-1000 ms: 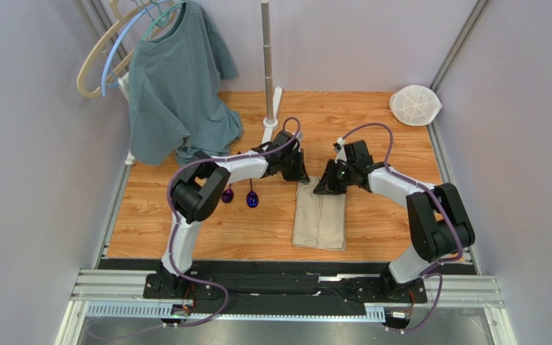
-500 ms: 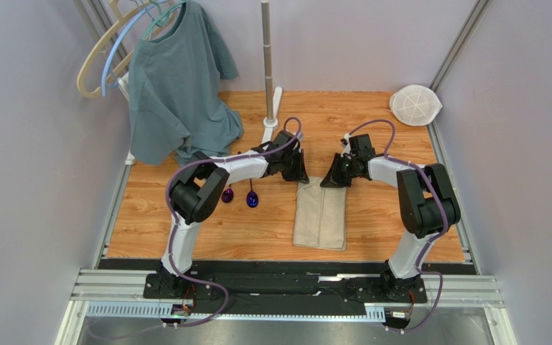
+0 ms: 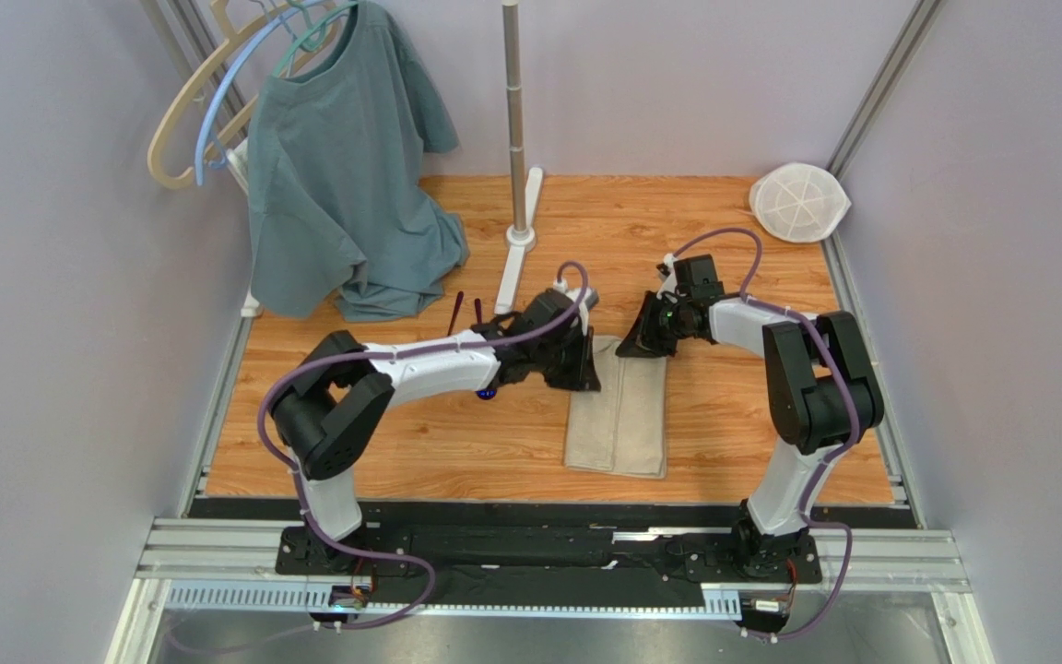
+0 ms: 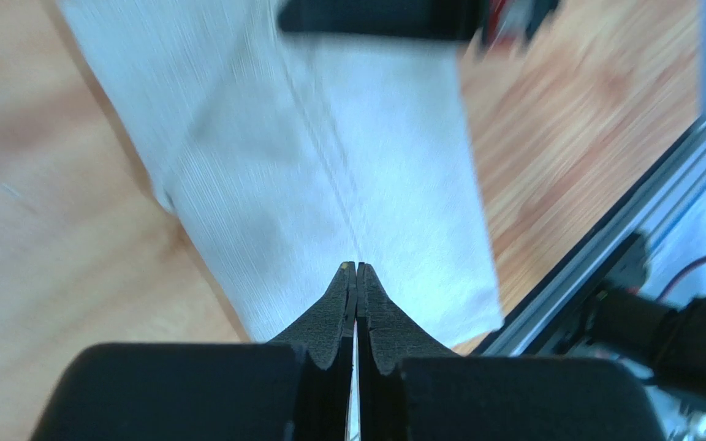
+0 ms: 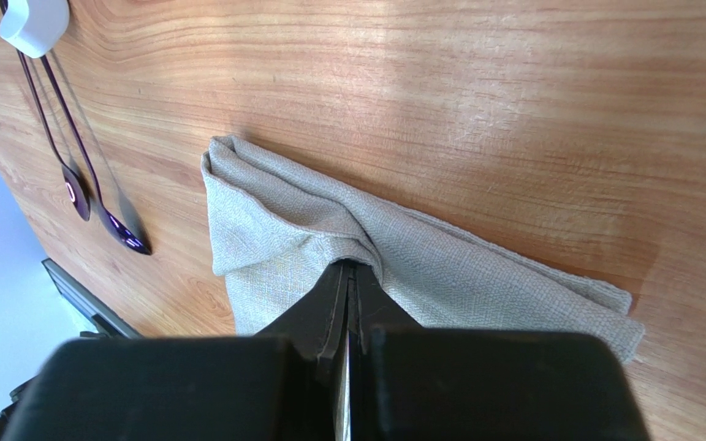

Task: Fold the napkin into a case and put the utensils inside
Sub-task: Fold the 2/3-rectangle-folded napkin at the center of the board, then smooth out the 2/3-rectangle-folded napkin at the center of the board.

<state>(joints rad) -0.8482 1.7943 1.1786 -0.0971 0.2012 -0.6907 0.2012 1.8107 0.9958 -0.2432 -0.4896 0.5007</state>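
Right claw [image 5: 348,269] tight on napkin [image 5: 274,230] edge; left claw [image 4: 357,268] together above it.

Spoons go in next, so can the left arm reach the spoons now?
Probably not directly: its own forearm lies across the spoons, with the left end effector shut past them at the napkin. It likely must pull back first.

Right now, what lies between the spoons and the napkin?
Only bare tabletop separates the spoons and the napkin in the right wrist view. In the top view, the left arm covers that stretch.
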